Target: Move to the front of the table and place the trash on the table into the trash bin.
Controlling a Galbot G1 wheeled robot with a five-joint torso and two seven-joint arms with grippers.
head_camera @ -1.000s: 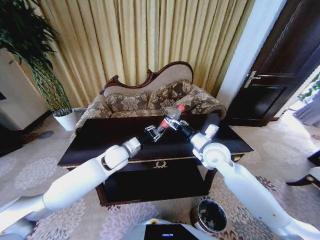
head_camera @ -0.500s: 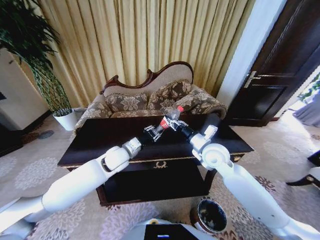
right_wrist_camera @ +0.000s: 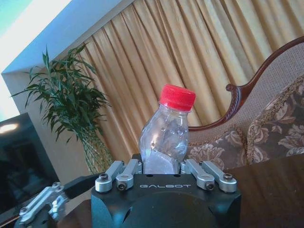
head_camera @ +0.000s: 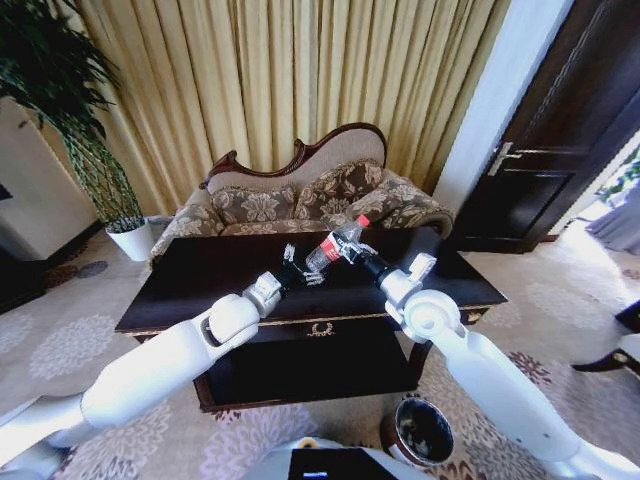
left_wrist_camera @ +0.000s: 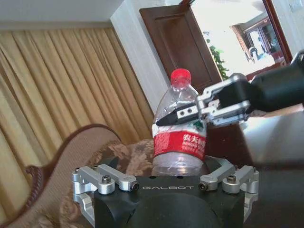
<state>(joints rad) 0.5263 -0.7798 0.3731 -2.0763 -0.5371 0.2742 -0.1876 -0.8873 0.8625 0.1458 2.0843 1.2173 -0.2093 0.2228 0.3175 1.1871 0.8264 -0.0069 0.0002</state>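
The trash in view is a clear plastic bottle [head_camera: 335, 243] with a red label and cap, held tilted above the dark glossy table [head_camera: 200, 272]. My right gripper [head_camera: 352, 250] is shut on the bottle's upper body, seen in the left wrist view as fingers [left_wrist_camera: 183, 113] clamped above the label. The right wrist view has the bottle [right_wrist_camera: 166, 135] rising between its fingers. My left gripper [head_camera: 293, 263] is open, just clear of the bottle's base on its left. The trash bin [head_camera: 422, 432], a small dark round bucket, stands on the carpet by the table's front right leg.
A patterned sofa [head_camera: 300, 195] sits behind the table against gold curtains. A potted plant in a white pot [head_camera: 132, 238] stands at the far left. A dark door [head_camera: 545, 150] is at the right. Patterned carpet surrounds the table.
My left gripper has opened, let go of the bottle and drawn back a little to the left. The right gripper now holds the bottle alone, at about the same height.
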